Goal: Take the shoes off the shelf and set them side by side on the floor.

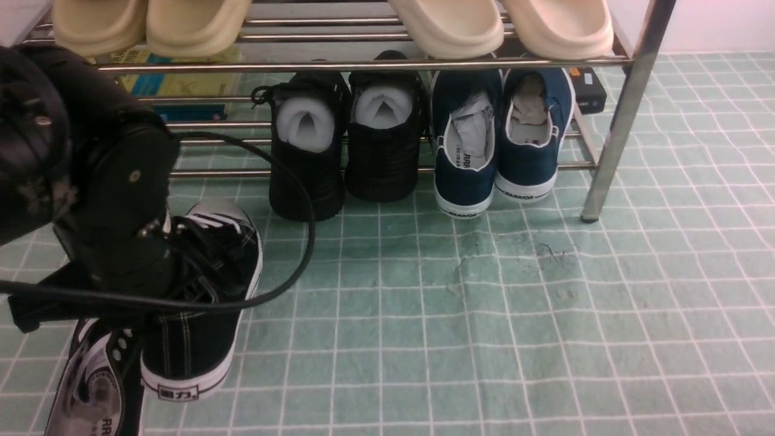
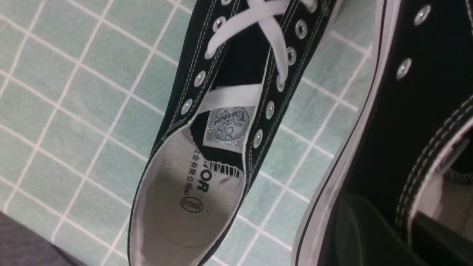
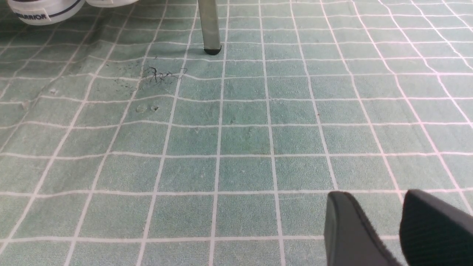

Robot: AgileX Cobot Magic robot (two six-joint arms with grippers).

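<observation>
Two black canvas shoes with white laces are off the shelf [image 1: 363, 62], low on the left. One shoe [image 1: 97, 387] [image 2: 207, 147] lies on the pale green floor [image 1: 484, 315] with its opening up. The other shoe [image 1: 206, 303] [image 2: 406, 111] is beside it on the right, heel toward me. My left gripper [image 2: 399, 229] is shut on this shoe's side wall, one finger outside and one inside the opening. I cannot tell whether its sole touches the floor. My right gripper [image 3: 375, 195] hangs open over bare floor, holding nothing.
On the lower tier stand two all-black shoes stuffed with white paper [image 1: 309, 151] and navy slip-ons [image 1: 466, 145]. Cream slippers [image 1: 448, 24] fill the top tier. A chrome leg [image 1: 617, 121] [image 3: 209, 26] stands at the right. My left arm's cable [image 1: 303, 242] loops over the floor.
</observation>
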